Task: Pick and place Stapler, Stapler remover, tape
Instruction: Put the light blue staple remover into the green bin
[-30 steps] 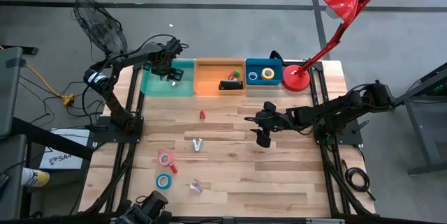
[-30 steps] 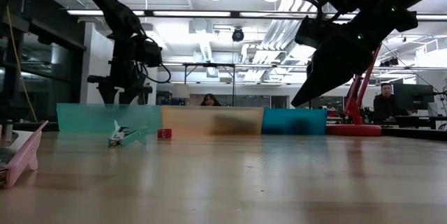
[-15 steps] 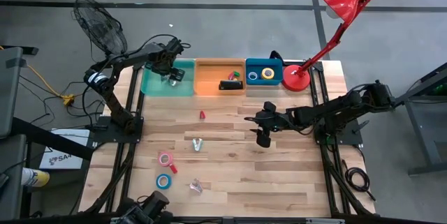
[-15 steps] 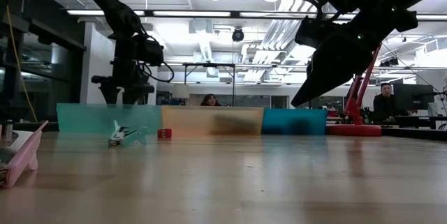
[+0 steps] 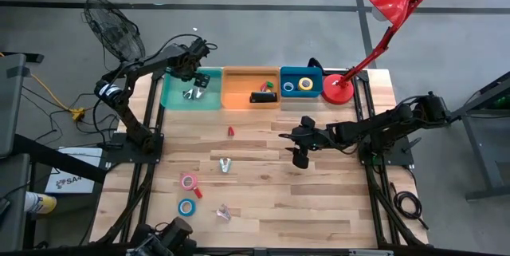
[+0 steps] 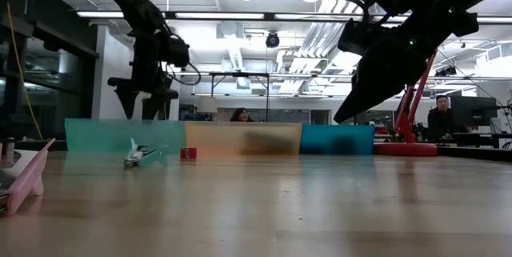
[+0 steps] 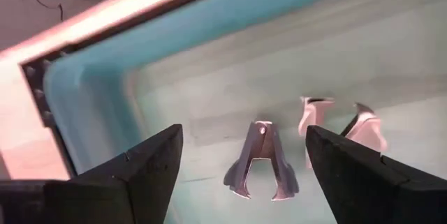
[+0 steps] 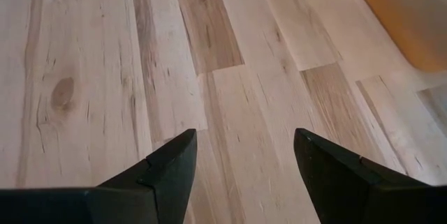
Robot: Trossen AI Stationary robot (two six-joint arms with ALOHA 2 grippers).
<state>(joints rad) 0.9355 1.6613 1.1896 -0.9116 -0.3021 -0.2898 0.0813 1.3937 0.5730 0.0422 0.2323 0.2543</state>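
Landmark: teal bin (image 5: 191, 92), leftmost of three bins along the far edge of the counter (image 5: 319, 192); all places below are given from it.
Left pincer (image 5: 196, 80): above the teal bin, fingers spread apart and grasping nothing; in the left wrist view a staple remover (image 7: 260, 161) lies loose on the bin floor between them, with a pale pink one (image 7: 340, 125) just beside it.
Right pincer (image 5: 300, 157): well away from the teal bin, hanging over bare counter, fingers parted, empty, waiting.
Stapler (image 5: 262, 96): black, in the orange bin (image 5: 251, 76) just beside the teal bin.
Tape: yellow roll (image 5: 305, 85) and a whitish one in the blue bin (image 5: 301, 71) beyond the orange one; pink roll (image 5: 189, 181) and light blue roll (image 5: 186, 206) on the counter, well short of the teal bin.
Other removers on counter: silver one (image 5: 225, 165), pink one (image 5: 223, 213), and a small red item (image 5: 231, 131).
Step in hand: judged the drop of a remover into the teal bin, just finished.
Next move: likely lift the left arm clear and go for a remover or roll on the counter, descending with open fingers.
Change from a second ago: left pincer has opened wider and risen; the remover now lies in the bin. Right arm unchanged.
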